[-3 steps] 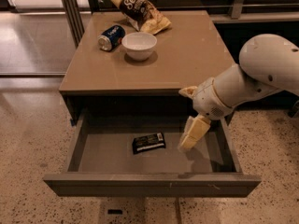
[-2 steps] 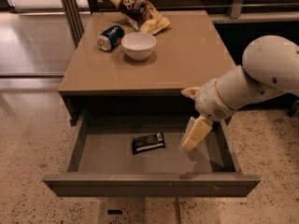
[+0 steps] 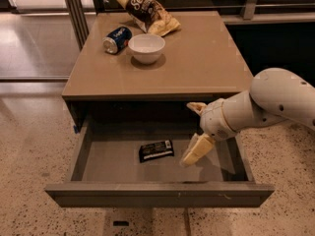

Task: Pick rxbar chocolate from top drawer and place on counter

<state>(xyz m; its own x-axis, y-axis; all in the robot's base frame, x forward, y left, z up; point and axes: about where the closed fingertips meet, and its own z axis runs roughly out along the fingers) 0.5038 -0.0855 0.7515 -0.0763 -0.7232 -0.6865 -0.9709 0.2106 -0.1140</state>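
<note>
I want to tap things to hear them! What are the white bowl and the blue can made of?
The bowl looks like glazed ceramic, maybe plastic: smooth, white, glossy. The soda can looks like painted metal, with a silvery end. The end effector hangs open in the top drawer.

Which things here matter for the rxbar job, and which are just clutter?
Job: rxbar chocolate, lying in the open top drawer; counter; gripper, open, over the drawer beside the bar.
Lying about: can, white bowl, chip bag, all on the counter.

tool (image 3: 191,132) over top drawer (image 3: 113,162), rxbar chocolate (image 3: 156,150) inside
</note>
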